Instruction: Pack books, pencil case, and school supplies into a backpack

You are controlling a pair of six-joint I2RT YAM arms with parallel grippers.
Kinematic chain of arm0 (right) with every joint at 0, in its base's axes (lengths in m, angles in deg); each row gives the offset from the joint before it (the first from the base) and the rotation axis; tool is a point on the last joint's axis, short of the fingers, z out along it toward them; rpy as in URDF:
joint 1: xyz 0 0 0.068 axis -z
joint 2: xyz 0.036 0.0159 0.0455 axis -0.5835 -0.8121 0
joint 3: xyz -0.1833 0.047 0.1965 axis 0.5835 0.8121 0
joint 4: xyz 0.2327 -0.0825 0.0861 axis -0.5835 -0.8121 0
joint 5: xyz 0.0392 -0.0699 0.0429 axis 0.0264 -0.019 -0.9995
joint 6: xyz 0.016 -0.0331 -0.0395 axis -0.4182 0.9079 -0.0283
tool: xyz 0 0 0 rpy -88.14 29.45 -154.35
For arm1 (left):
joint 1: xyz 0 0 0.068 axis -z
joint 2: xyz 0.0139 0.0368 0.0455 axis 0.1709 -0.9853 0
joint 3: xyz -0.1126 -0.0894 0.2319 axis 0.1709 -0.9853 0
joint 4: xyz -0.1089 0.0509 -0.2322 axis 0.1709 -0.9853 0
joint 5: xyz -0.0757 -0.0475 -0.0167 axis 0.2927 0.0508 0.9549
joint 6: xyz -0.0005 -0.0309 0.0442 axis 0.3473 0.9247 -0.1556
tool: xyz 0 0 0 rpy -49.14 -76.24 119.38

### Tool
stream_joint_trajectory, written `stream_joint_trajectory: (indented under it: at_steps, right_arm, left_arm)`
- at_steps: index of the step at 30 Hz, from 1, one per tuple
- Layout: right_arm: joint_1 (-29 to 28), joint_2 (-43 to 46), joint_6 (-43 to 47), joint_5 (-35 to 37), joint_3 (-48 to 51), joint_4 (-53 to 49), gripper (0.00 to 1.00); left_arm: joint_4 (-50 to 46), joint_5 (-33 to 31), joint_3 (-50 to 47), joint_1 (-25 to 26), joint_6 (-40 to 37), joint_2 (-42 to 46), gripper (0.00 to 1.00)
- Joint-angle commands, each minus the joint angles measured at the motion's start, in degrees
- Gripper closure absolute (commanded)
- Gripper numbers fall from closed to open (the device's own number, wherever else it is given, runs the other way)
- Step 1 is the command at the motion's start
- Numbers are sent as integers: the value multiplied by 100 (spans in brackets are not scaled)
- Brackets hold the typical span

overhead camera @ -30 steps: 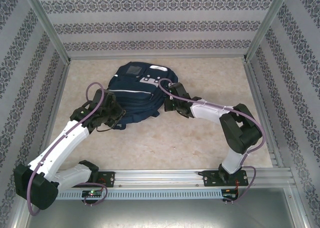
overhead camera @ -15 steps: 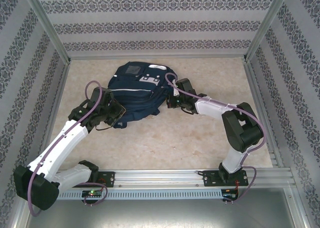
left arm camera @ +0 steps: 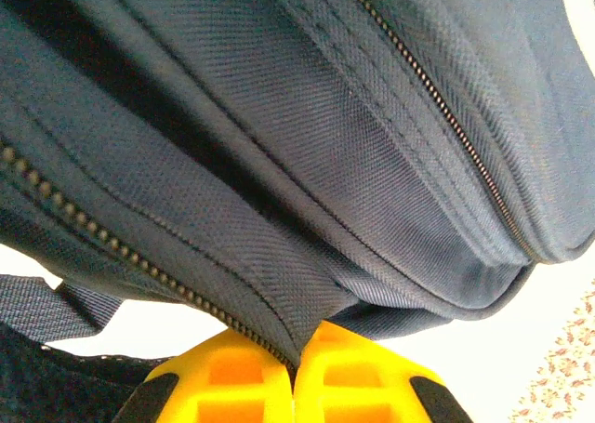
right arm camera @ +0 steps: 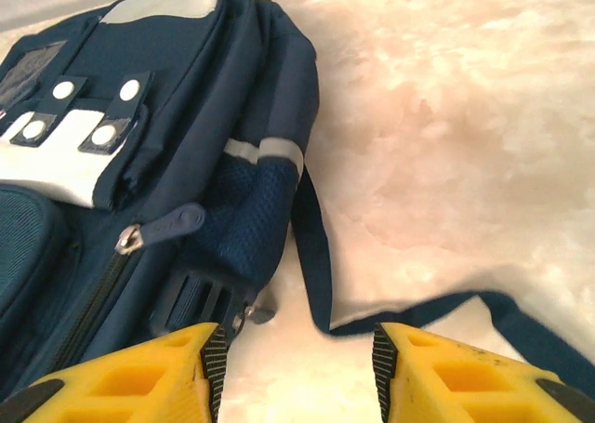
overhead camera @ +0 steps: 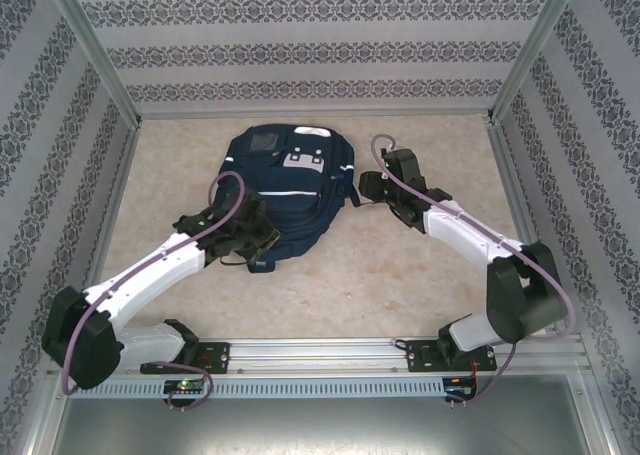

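Note:
The navy backpack (overhead camera: 290, 175) lies flat on the table at mid-back, its white stripe and grey patches facing up. My left gripper (overhead camera: 262, 247) is at its near left edge. In the left wrist view this gripper (left arm camera: 296, 365) is shut on a fold of backpack (left arm camera: 307, 163) fabric beside a zipper. My right gripper (overhead camera: 362, 187) sits just off the bag's right side. It (right arm camera: 296, 367) stands open over bare table, with nothing between its fingers, and a loose strap (right arm camera: 316, 256) of the backpack (right arm camera: 186, 135) lies just ahead. The books, pencil case and school supplies are out of view.
A zipper pull (right arm camera: 163, 226) and a mesh side pocket (right arm camera: 237, 228) face the right gripper. Patterned walls with metal posts (overhead camera: 100, 65) enclose the pale marbled table (overhead camera: 400, 275). The rail (overhead camera: 330, 353) carrying both arm bases runs along the near edge.
The right gripper has opened and drawn back to the right, off the backpack. The left arm has swung right along the bag's near edge, still pinching fabric. The backpack has shifted slightly.

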Motion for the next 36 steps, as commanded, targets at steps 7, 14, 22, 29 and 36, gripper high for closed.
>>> stream_joint_trajectory:
  at_steps: [7,14,22,29,36]
  right_arm:
    - [78,715,-167,418,573,-366,49]
    - [112,1010,-288,487,754,-494,42]
    - [239,1419,-388,468,915,-565,22]
    - [318,1798,-252,789,1009,-649,2]
    - [464,1971,300,1384,1395,-67,2]
  left_arm:
    - [1099,-40,873,739,288,-981,100]
    - [433,-136,1318,843,-144,-1227,80]
    - [-1260,-1202,2021,821,-1554,-752,0]
    - [-2408,-2521,2539,541,-3028,-447,0]
    - [-1543,-4174,1656,-544,-4426,77,0]
